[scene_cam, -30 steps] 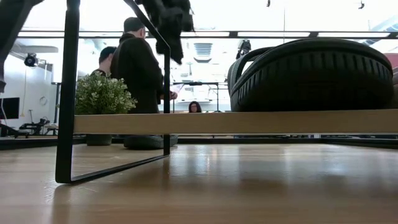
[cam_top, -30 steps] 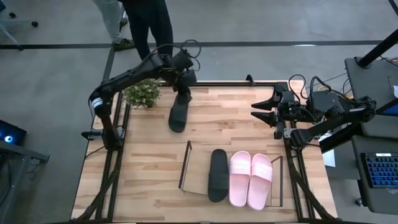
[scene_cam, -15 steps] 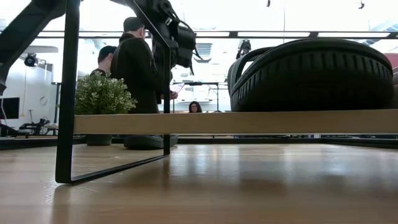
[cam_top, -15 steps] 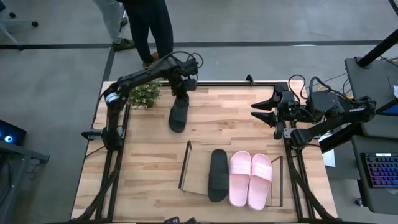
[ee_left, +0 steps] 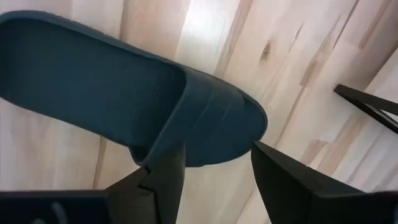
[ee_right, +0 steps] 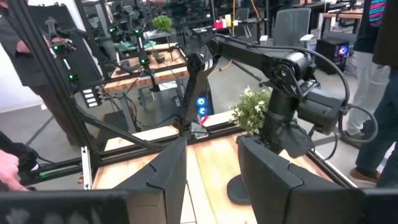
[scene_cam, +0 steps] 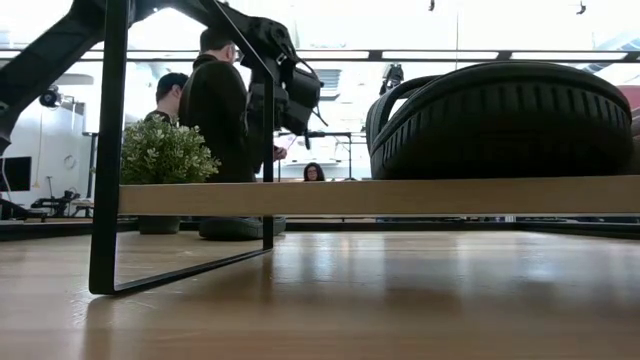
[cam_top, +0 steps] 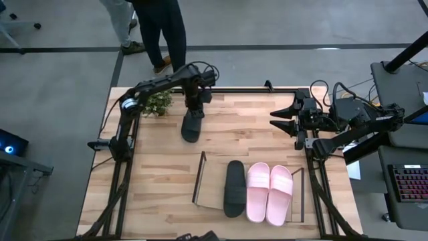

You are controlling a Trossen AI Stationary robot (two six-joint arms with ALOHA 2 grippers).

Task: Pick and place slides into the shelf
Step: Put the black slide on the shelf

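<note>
A loose black slide (cam_top: 191, 127) lies sole-down on the tabletop near the far edge, and shows in the left wrist view (ee_left: 124, 93) too. My left gripper (cam_top: 194, 106) hangs open above its strap end without touching it; the low view shows the gripper (scene_cam: 290, 100) well above the slide (scene_cam: 240, 228). The shelf (cam_top: 212, 194) holds the other black slide (cam_top: 235, 188) and the pink pair (cam_top: 269, 193), all lying flat on its board. My right gripper (cam_top: 282, 120) waits open at the table's right edge.
A small potted plant (cam_top: 154, 102) stands at the far left corner, close to the left arm. The shelf's dark upright frames (cam_top: 199, 177) rise at its two ends. People stand beyond the far edge (cam_top: 160, 30). Bare tabletop lies between the loose slide and the shelf.
My left gripper has come down toward the loose black slide, and its arm has swung in over the far left corner. The slide has stayed where it was. The right arm has kept still.
</note>
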